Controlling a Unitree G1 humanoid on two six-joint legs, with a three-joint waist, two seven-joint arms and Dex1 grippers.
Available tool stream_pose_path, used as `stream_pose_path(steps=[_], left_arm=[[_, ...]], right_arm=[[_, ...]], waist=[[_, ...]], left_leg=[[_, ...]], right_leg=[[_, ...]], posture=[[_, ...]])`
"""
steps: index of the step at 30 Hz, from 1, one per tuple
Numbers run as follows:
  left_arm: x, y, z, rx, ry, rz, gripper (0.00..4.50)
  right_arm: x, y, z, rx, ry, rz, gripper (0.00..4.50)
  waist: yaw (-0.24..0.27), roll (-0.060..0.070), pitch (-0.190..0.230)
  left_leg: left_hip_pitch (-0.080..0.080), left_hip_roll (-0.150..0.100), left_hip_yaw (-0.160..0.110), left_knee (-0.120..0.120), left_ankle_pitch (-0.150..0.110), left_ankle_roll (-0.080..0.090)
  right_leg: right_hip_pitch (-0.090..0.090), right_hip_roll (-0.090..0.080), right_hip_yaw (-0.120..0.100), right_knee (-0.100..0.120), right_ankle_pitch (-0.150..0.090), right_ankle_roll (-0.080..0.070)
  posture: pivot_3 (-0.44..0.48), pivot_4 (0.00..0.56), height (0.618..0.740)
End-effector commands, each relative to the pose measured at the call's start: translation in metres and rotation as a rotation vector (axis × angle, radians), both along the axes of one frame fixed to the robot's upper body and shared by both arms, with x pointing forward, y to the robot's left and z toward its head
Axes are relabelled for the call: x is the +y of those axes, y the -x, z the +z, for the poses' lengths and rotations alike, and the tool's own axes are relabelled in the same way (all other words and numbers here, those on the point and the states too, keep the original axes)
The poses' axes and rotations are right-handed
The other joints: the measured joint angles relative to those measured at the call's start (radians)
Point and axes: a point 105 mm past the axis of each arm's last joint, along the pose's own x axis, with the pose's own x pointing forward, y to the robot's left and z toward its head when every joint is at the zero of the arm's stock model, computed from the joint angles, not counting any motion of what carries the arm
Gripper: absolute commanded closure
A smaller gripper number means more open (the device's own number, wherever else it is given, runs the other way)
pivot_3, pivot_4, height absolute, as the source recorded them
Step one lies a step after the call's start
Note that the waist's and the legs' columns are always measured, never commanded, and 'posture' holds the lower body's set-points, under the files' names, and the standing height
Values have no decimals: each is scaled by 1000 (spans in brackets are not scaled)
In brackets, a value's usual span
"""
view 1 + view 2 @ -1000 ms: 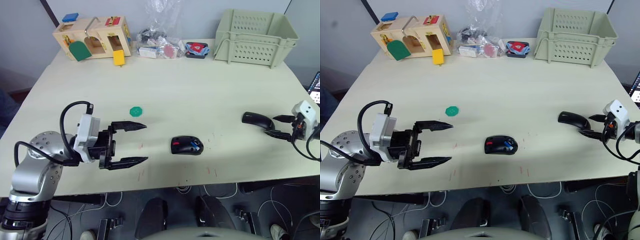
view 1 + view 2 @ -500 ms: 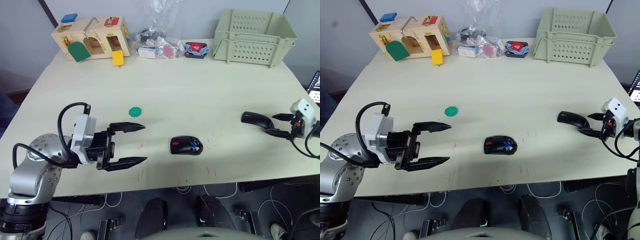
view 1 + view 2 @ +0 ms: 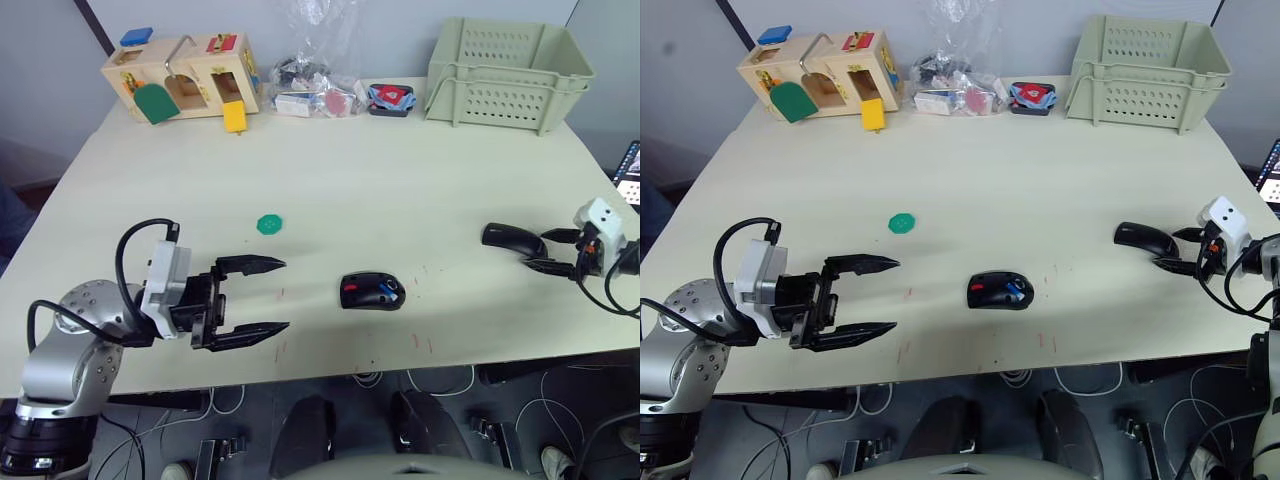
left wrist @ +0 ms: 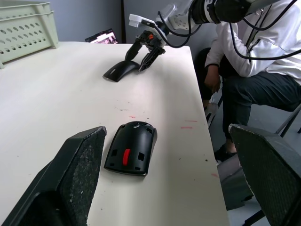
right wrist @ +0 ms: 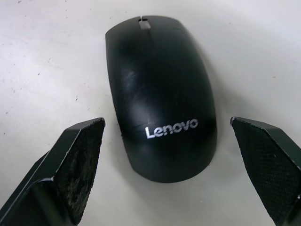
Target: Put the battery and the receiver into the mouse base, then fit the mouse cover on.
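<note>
While the cover (image 5: 160,96) sat on the table's right side, R gripper (image 3: 556,252) straddled its rear end, jaws wide open, not touching. Cover looked thin, glossy, light: prob slippery and flexy, so best pinched across its side edges near mid-length, gently. Base (image 3: 373,291) lay mid-table, blue-white battery (image 3: 388,292) apparently in its hollow. L gripper (image 3: 256,296) hung left of base, jaws wide open, empty.
</note>
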Motion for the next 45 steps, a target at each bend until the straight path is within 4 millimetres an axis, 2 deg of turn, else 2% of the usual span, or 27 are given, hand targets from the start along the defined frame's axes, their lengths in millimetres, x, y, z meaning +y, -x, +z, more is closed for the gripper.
stream_pose_path(steps=[1, 2, 9, 16, 32, 45], left_arm=[[1, 1, 4, -36, -4, -3, 5], [1, 1, 4, -37, -4, -4, 0], [1, 1, 1, -32, -8, -6, 0], [4, 1, -13, -10, -7, 24, 0], [7, -2, -28, -20, 19, 35, 0], [7, -6, -34, -47, 26, 51, 0]], right_arm=[[-3, -2, 9, -35, -1, -8, 246], [-3, -2, 9, -35, -2, -9, 499], [-5, -1, 7, -36, 5, -14, 499], [-6, -1, 7, -37, 9, -19, 499], [-4, -3, 8, -47, 15, -11, 499], [0, -6, 13, -70, -4, 5, 499]], waist=[[0, 0, 0], [0, 0, 0], [0, 0, 0], [0, 0, 0], [0, 0, 0], [0, 0, 0]], left_leg=[[0, 0, 0, 0, 0, 0], [0, 0, 0, 0, 0, 0], [0, 0, 1, -1, 0, 0], [0, 0, 1, -1, 0, 0], [0, 0, 2, -1, 0, 0], [0, 0, 2, -1, 0, 0]], right_leg=[[0, 0, 0, 0, 0, 0], [0, 0, 0, 0, 0, 0], [-1, 0, 1, 0, 0, 0], [-1, 0, 1, 0, 0, 0], [-1, 0, 1, 0, 0, 0], [-1, 0, 2, 0, 0, 0]], posture=[[0, 150, 740], [0, 150, 740], [0, 150, 740], [0, 150, 740], [0, 150, 740], [0, 150, 740]])
